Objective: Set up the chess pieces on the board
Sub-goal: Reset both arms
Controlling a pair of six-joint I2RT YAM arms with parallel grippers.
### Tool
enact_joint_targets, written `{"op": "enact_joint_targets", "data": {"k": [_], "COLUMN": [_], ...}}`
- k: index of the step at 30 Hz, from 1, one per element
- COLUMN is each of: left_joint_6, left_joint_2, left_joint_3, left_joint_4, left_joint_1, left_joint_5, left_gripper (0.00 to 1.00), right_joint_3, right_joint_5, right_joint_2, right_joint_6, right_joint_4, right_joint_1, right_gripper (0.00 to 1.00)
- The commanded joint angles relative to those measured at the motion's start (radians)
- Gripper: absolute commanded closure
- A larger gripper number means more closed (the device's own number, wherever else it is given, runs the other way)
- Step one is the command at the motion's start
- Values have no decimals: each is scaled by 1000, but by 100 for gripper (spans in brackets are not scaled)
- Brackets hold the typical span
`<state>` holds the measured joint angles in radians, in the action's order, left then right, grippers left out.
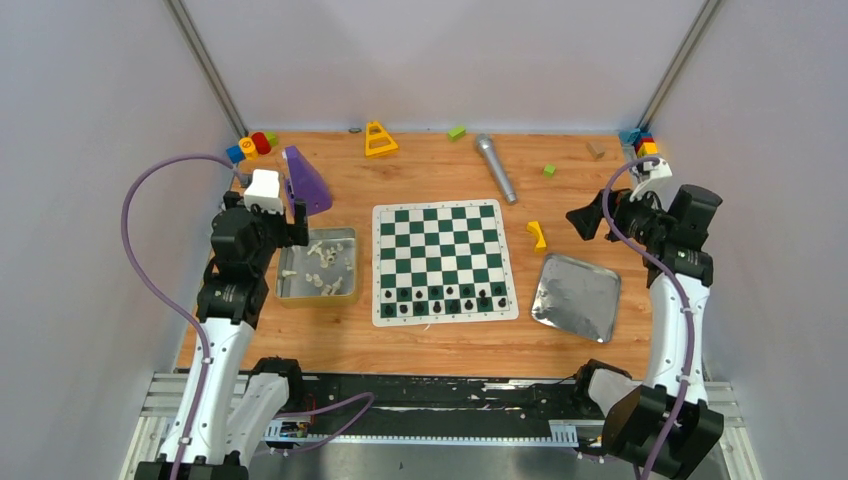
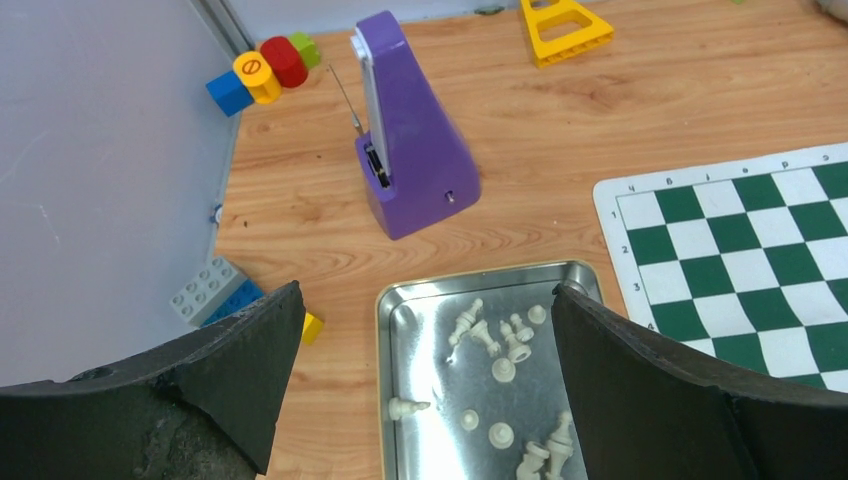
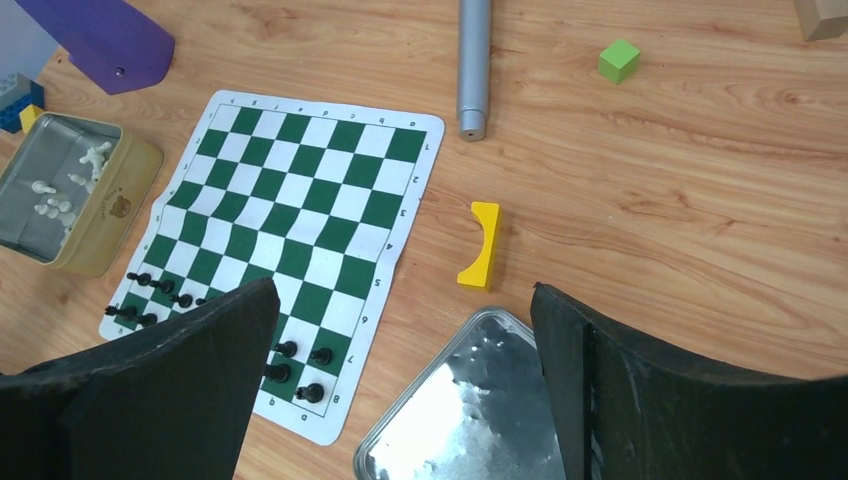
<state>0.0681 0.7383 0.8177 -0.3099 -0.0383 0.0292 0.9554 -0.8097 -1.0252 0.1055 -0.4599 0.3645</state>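
The green and white board [image 1: 440,235] lies flat mid-table. Several black chess pieces [image 1: 445,298] stand in two rows along its near edge, also seen in the right wrist view as black chess pieces [image 3: 318,356]. Several white chess pieces [image 2: 503,340] lie tipped over in a metal tray [image 2: 386,330] left of the board. My left gripper [image 2: 425,300] hangs open above this tray [image 1: 285,290], holding nothing. My right gripper [image 3: 403,295] is open and empty above the bare metal tray [image 3: 470,400] right of the board [image 3: 300,190].
A purple metronome [image 2: 410,150] stands behind the left tray. A grey cylinder [image 1: 495,168] lies behind the board and a yellow arch block [image 3: 482,245] to its right. A yellow triangle [image 1: 379,139], green cubes [image 1: 549,170] and coloured blocks [image 1: 252,146] sit along the back.
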Motion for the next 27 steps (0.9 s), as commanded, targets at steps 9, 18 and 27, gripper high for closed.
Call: {"op": "enact_joint_targets", "data": {"k": [9, 18, 27], "left_joint_6": [18, 26, 29], "left_joint_2": [-4, -5, -3], "left_joint_3": [-31, -35, -38], "left_joint_4": [87, 84, 79], "left_joint_1": [10, 9, 9], "left_joint_5": [-23, -48, -71], "left_gripper": [0, 0, 0], "right_joint_3": [-30, -43, -45], "right_joint_5": [34, 23, 10], "right_joint_2": [77, 89, 93], "right_joint_6": [8, 26, 36], "right_joint_4": [95, 97, 96], "right_joint_1": [5, 5, 6], "right_gripper": [0, 0, 0]}}
